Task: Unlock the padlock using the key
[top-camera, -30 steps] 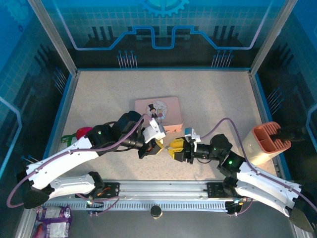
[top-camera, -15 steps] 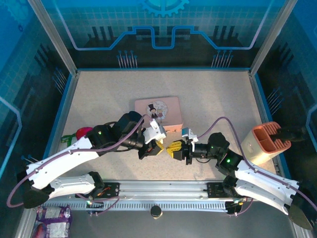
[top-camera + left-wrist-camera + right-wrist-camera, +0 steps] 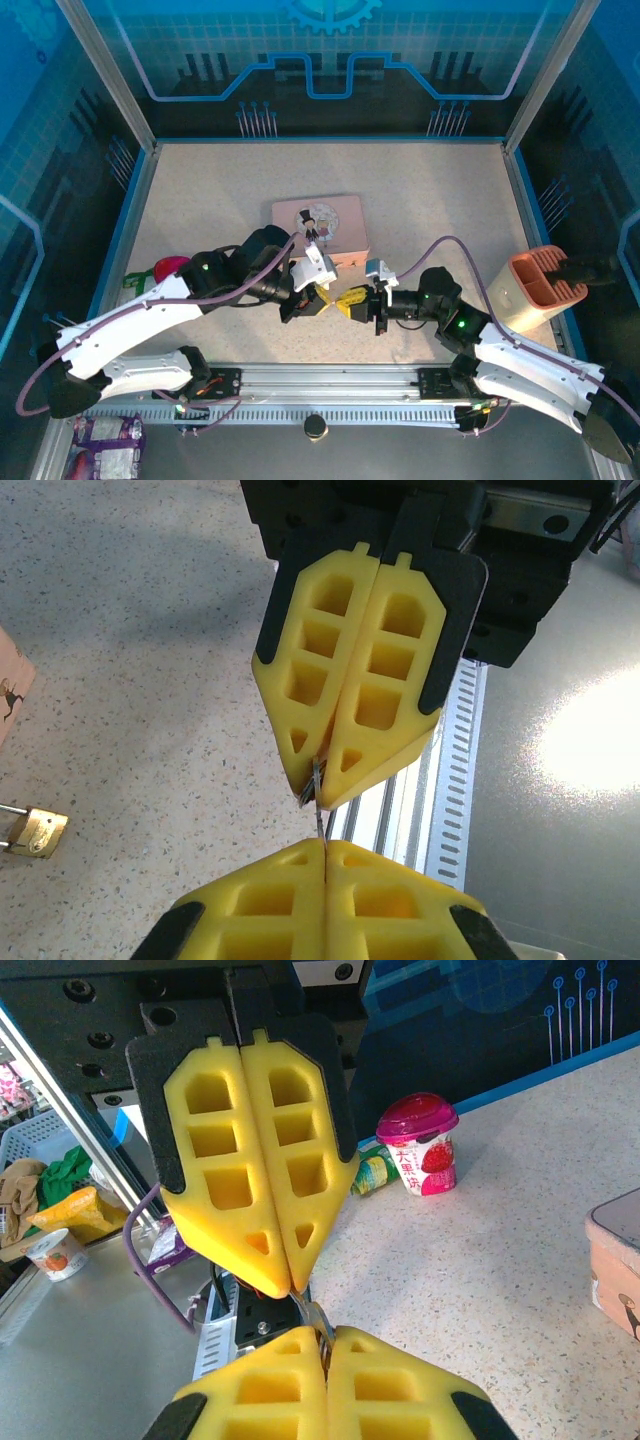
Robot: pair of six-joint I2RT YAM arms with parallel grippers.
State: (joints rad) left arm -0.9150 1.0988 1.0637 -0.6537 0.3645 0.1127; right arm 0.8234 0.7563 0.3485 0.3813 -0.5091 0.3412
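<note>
From the overhead camera I see both arms reaching in toward the middle of the near half of the tabletop (image 3: 220,190), with the left pincer (image 3: 322,298) and the right pincer (image 3: 350,301) meeting tip to tip just in front of the pink tin (image 3: 320,222).

On my left wrist feed, the left pincer's yellow pads are pressed flat together at the bottom of the frame, and the right pincer's pads face them from above, also pressed together. The key (image 3: 318,802) is a thin sliver of metal bridging the small gap between the two sets of tips. One end runs into the seam of the left pincer and the other into the seam of the right, so I read both as clamped on the key, which is lifted clear of the tabletop. My right wrist feed shows the same pinch from the other side, with a bit of bright metal between the tips.

The padlock (image 3: 36,830) lies flat on the tabletop at the lower left of the left wrist feed, brass body toward me and shackle running off the frame edge. It is apart from both pincers and near the tin's corner. I cannot tell whether the shackle is latched.

A pink-lidded yogurt cup (image 3: 418,1145) stands upright near the left edge of the tabletop.
</note>
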